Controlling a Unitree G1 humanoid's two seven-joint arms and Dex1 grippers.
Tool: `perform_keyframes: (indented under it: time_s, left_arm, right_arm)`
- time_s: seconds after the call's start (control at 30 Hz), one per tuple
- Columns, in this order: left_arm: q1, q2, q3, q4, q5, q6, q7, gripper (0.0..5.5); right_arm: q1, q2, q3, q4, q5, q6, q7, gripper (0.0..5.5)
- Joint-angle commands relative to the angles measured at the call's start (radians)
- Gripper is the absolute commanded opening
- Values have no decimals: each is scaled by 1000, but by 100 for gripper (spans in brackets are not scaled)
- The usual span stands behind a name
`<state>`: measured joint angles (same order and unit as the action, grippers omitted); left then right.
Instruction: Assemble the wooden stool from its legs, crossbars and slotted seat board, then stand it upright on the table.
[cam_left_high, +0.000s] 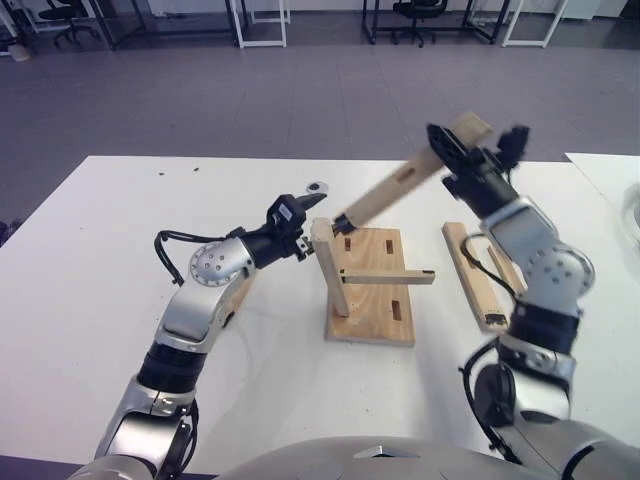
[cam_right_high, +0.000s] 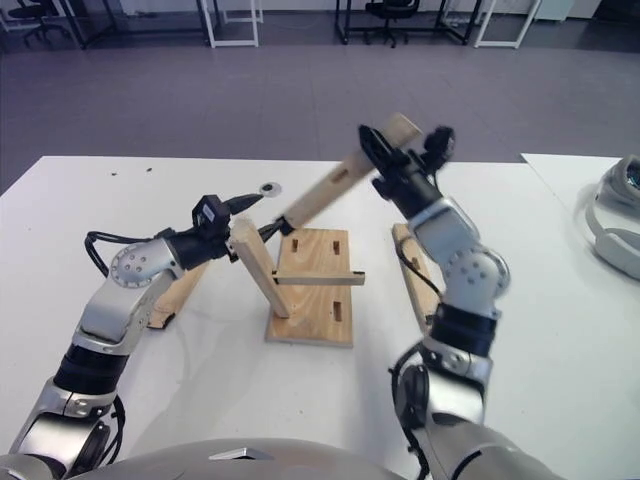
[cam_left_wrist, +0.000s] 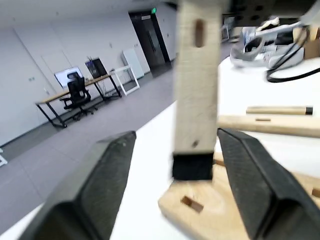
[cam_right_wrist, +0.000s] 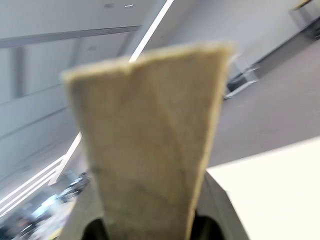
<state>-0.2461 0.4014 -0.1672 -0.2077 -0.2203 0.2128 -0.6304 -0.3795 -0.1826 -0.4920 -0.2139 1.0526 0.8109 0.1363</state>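
Observation:
The slotted seat board (cam_left_high: 372, 300) lies flat mid-table. One leg (cam_left_high: 328, 268) stands tilted in it, with a crossbar (cam_left_high: 392, 277) sticking out sideways toward the right. My right gripper (cam_left_high: 470, 152) is shut on the upper end of a second leg (cam_left_high: 405, 182), which slants down with its black-tipped foot (cam_left_wrist: 192, 167) just above the board's far left corner. The wrist view shows that leg's end grain (cam_right_wrist: 150, 135) between the fingers. My left gripper (cam_left_high: 308, 222) is open beside the standing leg, its fingers (cam_left_wrist: 95, 200) apart on either side of the slanted leg's foot.
Two more wooden stool parts (cam_left_high: 475, 262) lie right of the board under my right arm. Another piece (cam_left_high: 236, 295) lies under my left forearm. A white headset (cam_right_high: 615, 215) rests on the neighbouring table at the far right. The near table edge is bare.

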Motion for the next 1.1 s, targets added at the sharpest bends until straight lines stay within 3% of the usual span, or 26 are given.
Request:
perform_keyframes:
  time_s: [0.03,0.13,0.3,0.57,0.83,1.1]
  left_arm:
    - [189,32,54,-60,45,38,75,382]
    - [281,20,40,-82,104,55,142,426]
    - [283,-12,3,-112,130,90,168,428]
    - [296,-23,3,-142,127,115,184,428]
    - [276,-77,-15,-200,87,173,192,428]
    - [227,-186,-90,-257,41,262,205,428]
  right_arm:
    - [309,0,-98,-255,107,42,-120,101]
    - [458,27,-108,-350,218,39,-227,101]
    - [551,27,-51,-377,211,-5,-300,101]
    - [595,-107,-74,-370,280,-61,-312,101]
    - [526,-212,130,-485,-129,-190,-278,101]
    - [510,-216,341,-386,-316,-145,-219,101]
